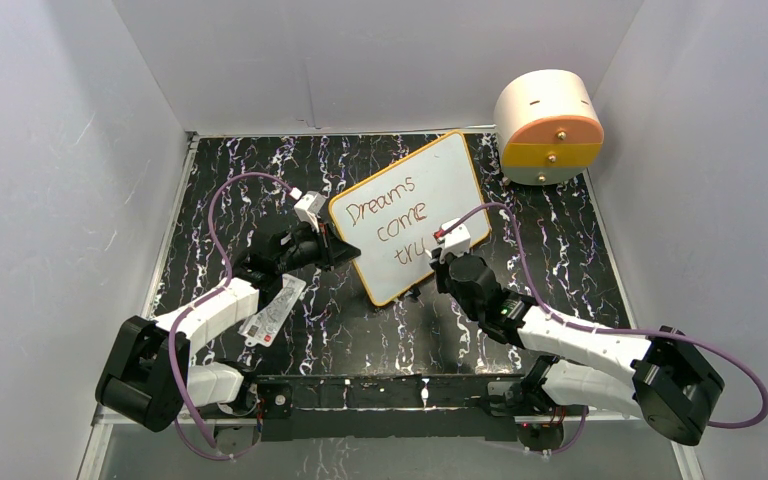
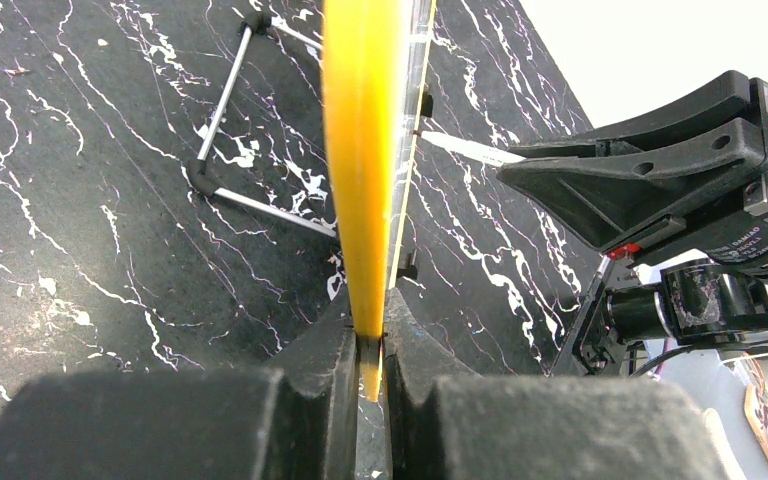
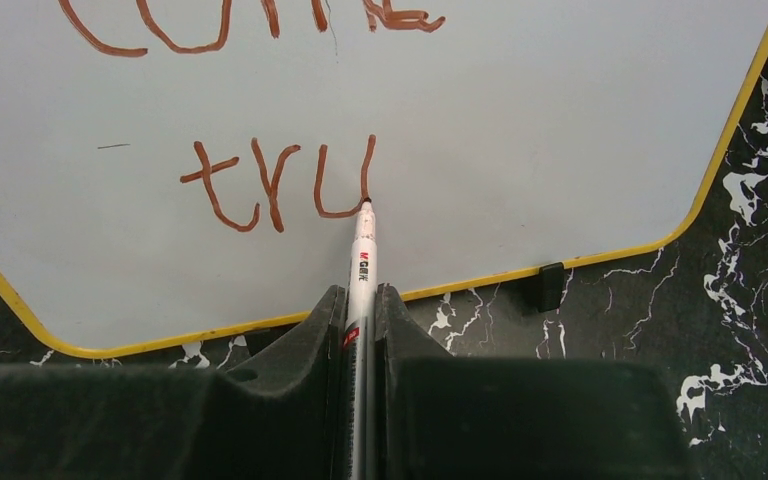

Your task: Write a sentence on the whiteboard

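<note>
Left gripper (image 2: 369, 352) clamps whiteboard (image 2: 360, 150) edge; marker (image 3: 363, 265) tip meets sentence (image 3: 280, 185).

3 plain pale grey walls (image 1: 360, 60) close in the table (image 1: 580, 270), whose top is black with white veins. A round cream and orange drawer box (image 1: 548, 125) stands at its far right corner.

Black tabletop (image 1: 580, 250) with white marble-like veining, closed in by plain white walls (image 1: 360, 60) at the back and on both sides. Round cream box (image 1: 548, 125) sits at the far right corner, lying on its side, its flat face split into an orange upper drawer, a yellow middle one and a grey-green lower one, each with small knobs. Small white printed card (image 1: 273, 312) lies tilted on the near left part of the tabletop
</note>
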`<state>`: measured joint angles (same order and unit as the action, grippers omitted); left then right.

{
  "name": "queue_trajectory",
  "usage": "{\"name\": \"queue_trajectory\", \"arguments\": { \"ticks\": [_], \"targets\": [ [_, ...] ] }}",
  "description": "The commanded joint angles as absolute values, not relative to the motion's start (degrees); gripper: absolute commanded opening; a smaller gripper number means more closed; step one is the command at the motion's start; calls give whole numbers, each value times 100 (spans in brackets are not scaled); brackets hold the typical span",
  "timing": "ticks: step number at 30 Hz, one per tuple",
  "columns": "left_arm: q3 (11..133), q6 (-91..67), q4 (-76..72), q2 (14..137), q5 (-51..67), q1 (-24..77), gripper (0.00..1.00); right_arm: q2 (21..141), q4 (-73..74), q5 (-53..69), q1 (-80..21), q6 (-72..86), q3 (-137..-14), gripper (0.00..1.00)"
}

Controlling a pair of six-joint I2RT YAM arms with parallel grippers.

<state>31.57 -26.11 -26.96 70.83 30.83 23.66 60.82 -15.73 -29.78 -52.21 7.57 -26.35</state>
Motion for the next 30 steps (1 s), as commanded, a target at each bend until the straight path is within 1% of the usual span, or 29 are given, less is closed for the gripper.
{"name": "queue_trajectory", "arguments": {
  "ticks": [1, 10, 18, 24, 30],
  "targets": [
    [3221, -2336, -2239, 7154, 2644, 2373, 0, 5986, -1485, -3035, -5212, 861, -2540, 0],
    [3228, -2338, -2227, 7197, 2626, 2373, 0, 6005, -1521, -3125, -5212, 846, -2516, 0],
    [3224, -2347, -2227, 7207, 2637, 2373, 0, 5638, -1698, -3105, -5181, 746, -2511, 0],
    [3216, -2357, -2231, 7198, 2643, 2373, 0, 5461, -1890, -2738, -4891, 712, -2493, 0],
    [3225, -2358, -2217, 7181, 2647, 2373, 0, 5552, -2063, -2491, -4794, 743, -2513, 0]
  ]
}}
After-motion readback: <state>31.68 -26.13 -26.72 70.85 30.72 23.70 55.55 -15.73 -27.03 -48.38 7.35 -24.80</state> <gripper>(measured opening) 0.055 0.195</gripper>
